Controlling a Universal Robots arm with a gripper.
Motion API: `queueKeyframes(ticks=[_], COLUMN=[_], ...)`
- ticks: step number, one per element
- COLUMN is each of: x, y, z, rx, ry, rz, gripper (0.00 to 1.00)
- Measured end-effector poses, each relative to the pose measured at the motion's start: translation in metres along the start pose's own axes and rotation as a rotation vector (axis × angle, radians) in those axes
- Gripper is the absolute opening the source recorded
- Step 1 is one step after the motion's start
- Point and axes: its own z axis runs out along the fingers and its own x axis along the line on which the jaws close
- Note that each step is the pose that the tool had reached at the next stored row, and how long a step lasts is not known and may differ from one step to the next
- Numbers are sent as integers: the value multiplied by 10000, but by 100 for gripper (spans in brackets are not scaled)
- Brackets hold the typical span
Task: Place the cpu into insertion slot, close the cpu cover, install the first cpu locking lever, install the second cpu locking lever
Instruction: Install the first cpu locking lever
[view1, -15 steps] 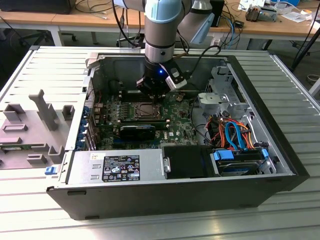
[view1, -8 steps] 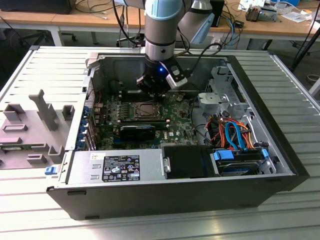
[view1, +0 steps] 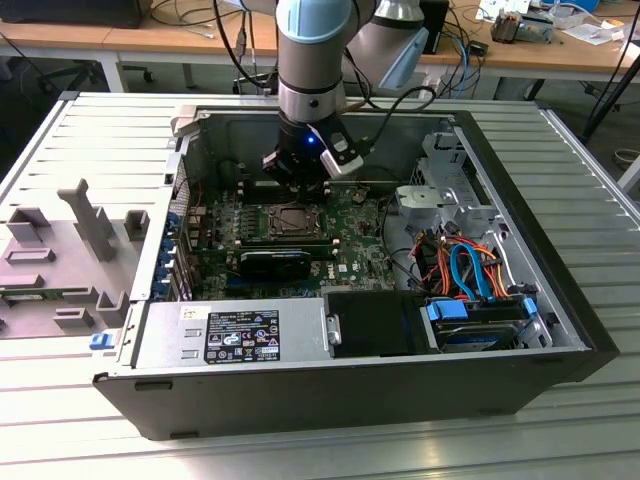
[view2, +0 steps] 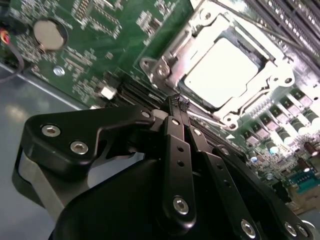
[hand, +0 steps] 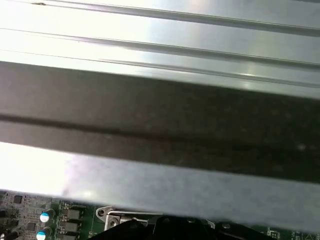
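Saw the computer case (view1: 350, 390) laid flat and open on the ribbed surface (view1: 300, 455), likely so the arm could reach in from above. Passed the power box (view1: 230, 335) at the near left. Found the insertion slot (view1: 290, 222) in the middle of the green board (view1: 365, 225). Spotted the cpu (view2: 222, 72) lying flat inside that slot, with the cpu cover (view2: 277, 75) looking shut down around it to hold it in. Noticed the gripper (view2: 177, 103) just past the slot's far edge, low over the board, pressed together and holding nothing, maybe ready to push a locking lever.
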Motion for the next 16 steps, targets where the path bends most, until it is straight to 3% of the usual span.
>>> queueKeyframes(ticks=[3,8,16], x=[69,150,152], y=[4,7,2], z=[9,19,38], rx=[-110,-112,-110], ry=[-14,-30,-29], rz=[-8,-10,-11], gripper=[11,11,11])
